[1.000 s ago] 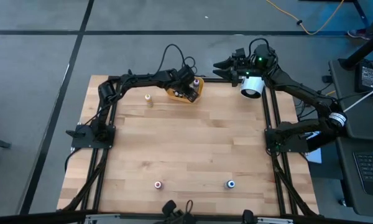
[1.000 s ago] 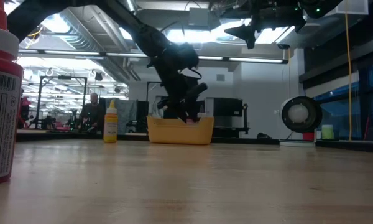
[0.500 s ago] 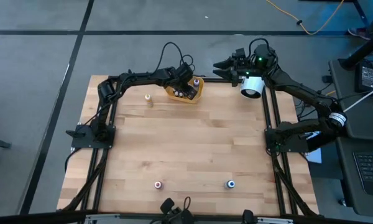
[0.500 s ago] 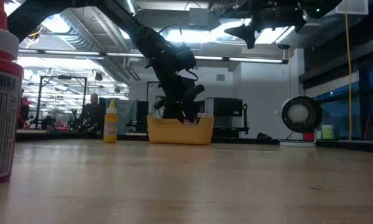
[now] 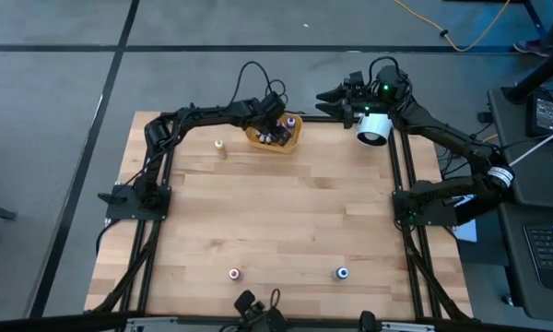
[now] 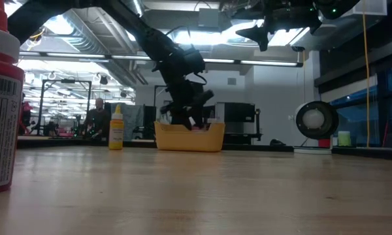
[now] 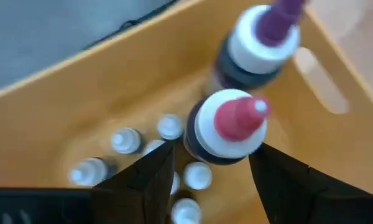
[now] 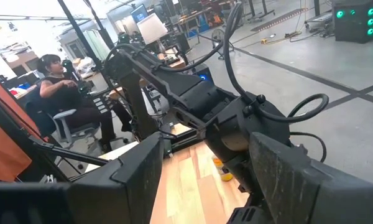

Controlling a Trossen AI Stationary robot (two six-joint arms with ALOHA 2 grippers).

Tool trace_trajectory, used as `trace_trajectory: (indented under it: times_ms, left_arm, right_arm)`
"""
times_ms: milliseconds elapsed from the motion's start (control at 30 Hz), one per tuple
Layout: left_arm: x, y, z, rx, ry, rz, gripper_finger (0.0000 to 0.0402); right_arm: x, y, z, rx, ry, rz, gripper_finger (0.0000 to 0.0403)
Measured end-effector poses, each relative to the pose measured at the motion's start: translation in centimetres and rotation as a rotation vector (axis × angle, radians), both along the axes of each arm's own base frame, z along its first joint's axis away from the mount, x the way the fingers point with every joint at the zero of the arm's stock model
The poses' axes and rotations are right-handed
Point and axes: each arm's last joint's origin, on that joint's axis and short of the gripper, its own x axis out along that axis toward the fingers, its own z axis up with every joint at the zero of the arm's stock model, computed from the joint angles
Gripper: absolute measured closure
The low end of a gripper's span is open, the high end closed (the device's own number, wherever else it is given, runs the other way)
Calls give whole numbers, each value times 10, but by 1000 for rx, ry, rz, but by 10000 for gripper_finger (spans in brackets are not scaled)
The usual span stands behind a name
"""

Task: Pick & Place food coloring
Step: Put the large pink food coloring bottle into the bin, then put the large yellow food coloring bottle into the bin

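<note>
Hovering over the orange bowl (image 5: 275, 136) at the far edge of the table (image 5: 276, 221), the left pincer (image 5: 273, 123), pointing down into it. Showing, in the left wrist view, a red-tipped bottle (image 7: 231, 124) standing between the two dark fingers (image 7: 150, 174), with slivers of clear space on either side, so the jaws looking parted and loosened rather than clamped on it; judging this a release, the bottle being set upright among its fellows. Leaning just beside it, against the bowl's wall, a purple-tipped bottle (image 7: 261, 37). Lying lower in the bowl, several white-capped bottles (image 7: 168, 126), crowded together because this is where the food coloring is being collected.

Waiting high above the table's far right corner, the right pincer (image 5: 330, 95), fingers spread wide and grasping nothing, close to the big white cylinder (image 5: 373, 127), kept clear of the left arm's work.

Standing loose on the table, not yet gathered: a yellow bottle (image 5: 220, 147) near the bowl, a red-topped bottle (image 5: 234, 273) and a blue-topped bottle (image 5: 342, 272) well apart near the front edge. Looming at the low view's edge, a red-capped bottle (image 6: 1, 98). Sitting in the room beyond, a person (image 8: 62, 87).

Probably calling next for lifting straight up, so as not to tip the crowded bottles.
</note>
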Motion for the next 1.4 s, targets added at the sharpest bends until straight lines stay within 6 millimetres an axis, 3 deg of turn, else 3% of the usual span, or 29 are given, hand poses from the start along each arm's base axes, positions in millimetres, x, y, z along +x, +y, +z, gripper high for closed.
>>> trace_trajectory:
  times_ms: [233, 400, 633, 800, 867, 1000, 1167, 1400]
  left_arm:
    - [-2, 2, 2, -11, -11, 11, 199]
    - [-3, -2, 22, -26, -57, -18, 199]
    - [-14, -15, 92, 72, -142, -102, 199]
    - [-46, -34, 138, 143, -105, -105, 200]
    - [-61, -41, 148, 149, -48, -88, 201]
    - [-87, -55, 152, 132, 113, -71, 199]
    - [-112, -71, 140, 48, 236, -77, 195]
    - [-145, -92, 130, 6, 265, -42, 184]
  right_arm:
    - [0, 0, 0, 0, 0, 0, 163]
    - [0, 0, 0, 0, 0, 0, 163]
    - [0, 0, 0, -5, 1, 3, 163]
    - [0, 0, 0, -25, 2, 10, 163]
    - [0, 0, 0, -27, 4, 10, 163]
    - [0, 0, 0, -46, 6, 11, 163]
    - [0, 0, 0, -43, 7, 11, 163]
    - [0, 0, -1, -38, 11, 11, 163]
